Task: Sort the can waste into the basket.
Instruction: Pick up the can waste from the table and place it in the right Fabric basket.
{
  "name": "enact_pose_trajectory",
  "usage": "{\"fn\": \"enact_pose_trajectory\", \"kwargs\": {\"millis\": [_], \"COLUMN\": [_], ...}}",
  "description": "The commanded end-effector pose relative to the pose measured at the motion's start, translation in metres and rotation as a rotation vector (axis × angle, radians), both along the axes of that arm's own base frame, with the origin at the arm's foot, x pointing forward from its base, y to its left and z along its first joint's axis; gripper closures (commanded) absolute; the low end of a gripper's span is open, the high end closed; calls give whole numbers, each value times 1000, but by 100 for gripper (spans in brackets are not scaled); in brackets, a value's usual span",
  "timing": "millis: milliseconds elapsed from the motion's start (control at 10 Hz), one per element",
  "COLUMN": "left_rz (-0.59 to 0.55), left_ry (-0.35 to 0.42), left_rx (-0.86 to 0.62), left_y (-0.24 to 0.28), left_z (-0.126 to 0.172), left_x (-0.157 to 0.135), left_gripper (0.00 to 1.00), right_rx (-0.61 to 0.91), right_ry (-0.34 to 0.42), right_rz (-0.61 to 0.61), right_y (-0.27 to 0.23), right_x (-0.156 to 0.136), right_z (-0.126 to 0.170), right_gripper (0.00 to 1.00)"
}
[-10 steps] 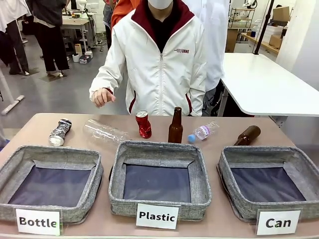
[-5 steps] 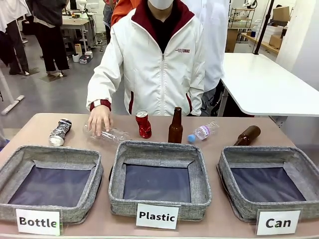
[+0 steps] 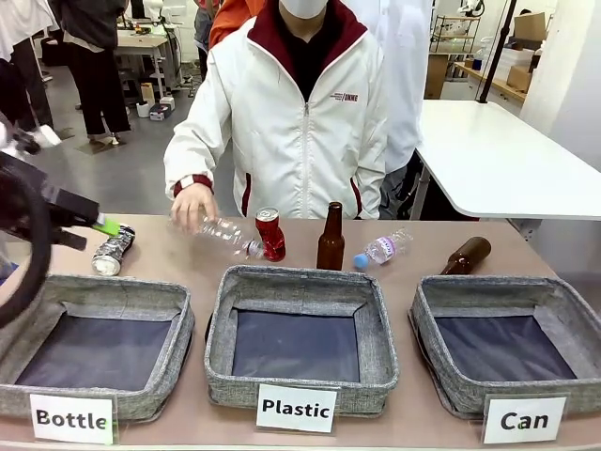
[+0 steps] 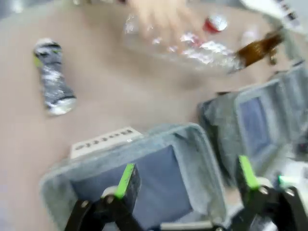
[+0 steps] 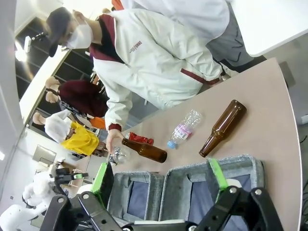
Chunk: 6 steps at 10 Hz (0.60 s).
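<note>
Basket (image 3: 441,310): "Can" bin, near right, nothing in it; label (image 3: 524,420) faces robot.
Left gripper (image 4: 186,166): jaws spread wide, holding nothing, over the "Bottle" bin (image 3: 56,291); likely poised for a pick.
Right gripper (image 5: 158,173): fingers apart, unloaded.
Black can (image 3: 113,249): far left, lying flat; axis near-to-far, silver end toward robot.
Red can (image 3: 270,235): centre, upright, top up.
Hand (image 3: 192,204): clasps clear bottle (image 3: 225,235), held aloft.

upright brown bottle (image 3: 331,240) stands near small plastic bottle (image 3: 383,248); second brown bottle (image 3: 467,255) lies farther right; big clear bottle (image 3: 227,236) tilted.
</note>
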<state>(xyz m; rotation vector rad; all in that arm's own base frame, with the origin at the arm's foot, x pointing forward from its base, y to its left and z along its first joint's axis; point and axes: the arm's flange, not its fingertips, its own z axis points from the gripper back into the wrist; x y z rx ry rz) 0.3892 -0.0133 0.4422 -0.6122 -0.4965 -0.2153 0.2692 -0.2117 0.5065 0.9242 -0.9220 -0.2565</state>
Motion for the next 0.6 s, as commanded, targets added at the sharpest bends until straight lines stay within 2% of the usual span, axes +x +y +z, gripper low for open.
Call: {"fn": "enact_pose_trajectory", "kwargs": {"millis": [0, 100, 200, 300, 500], "left_rz": [75, 55, 48, 55, 265], "left_ry": [-100, -125, -144, -169, -254], "left_rx": [-40, -164, -276, -360, -453], "left_y": [44, 84, 130, 177, 235], "left_z": [20, 50, 73, 83, 68], "left_x": [5, -18, -55, -92, -145], "left_gripper": [0, 0, 0, 0, 0], "right_rx": [-5, -5, -5, -5, -5], "right_ry": [-32, -32, -32, -32, -32], "right_rz": [8, 8, 8, 8, 8], "right_y": [-3, -3, -3, -3, -3], "right_x": [1, 1, 1, 1, 1], "right_z": [2, 2, 2, 2, 2], "right_gripper": [0, 0, 0, 0, 0]}}
